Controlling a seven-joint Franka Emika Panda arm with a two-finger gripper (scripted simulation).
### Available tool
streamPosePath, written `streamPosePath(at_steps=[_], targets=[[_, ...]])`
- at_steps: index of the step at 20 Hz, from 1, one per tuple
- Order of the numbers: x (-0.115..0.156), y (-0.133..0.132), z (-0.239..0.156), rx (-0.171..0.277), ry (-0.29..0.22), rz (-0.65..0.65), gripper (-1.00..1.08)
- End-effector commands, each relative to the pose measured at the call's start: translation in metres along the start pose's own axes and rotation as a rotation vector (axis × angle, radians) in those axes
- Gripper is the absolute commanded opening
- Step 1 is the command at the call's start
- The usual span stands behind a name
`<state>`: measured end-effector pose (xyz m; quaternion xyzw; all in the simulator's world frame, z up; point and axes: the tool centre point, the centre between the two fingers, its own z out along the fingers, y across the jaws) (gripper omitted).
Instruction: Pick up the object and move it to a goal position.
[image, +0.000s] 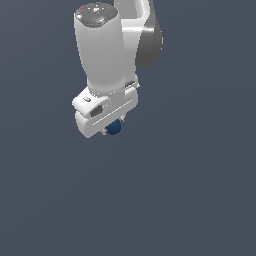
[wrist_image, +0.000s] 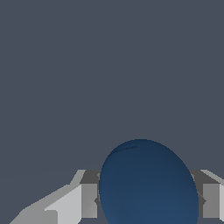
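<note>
Gripping the round blue ball, the gripper is clenched on it.

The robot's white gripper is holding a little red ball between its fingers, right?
Not quite: the ball is dark blue, not red. The wrist view shows it clearly, sitting between the fingers of the white gripper.

One ball — one arm
</note>
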<state>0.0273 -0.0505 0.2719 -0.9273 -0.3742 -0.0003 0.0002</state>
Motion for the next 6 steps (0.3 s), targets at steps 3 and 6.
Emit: streamPosePath(at_steps=[3,6], targets=[[0.0011,0.002,-0.0065,0.0,0.0,0.0,-1.0],[0.0012,0.0022,-0.0053,0.0,-0.001,0.0,-1.0]])
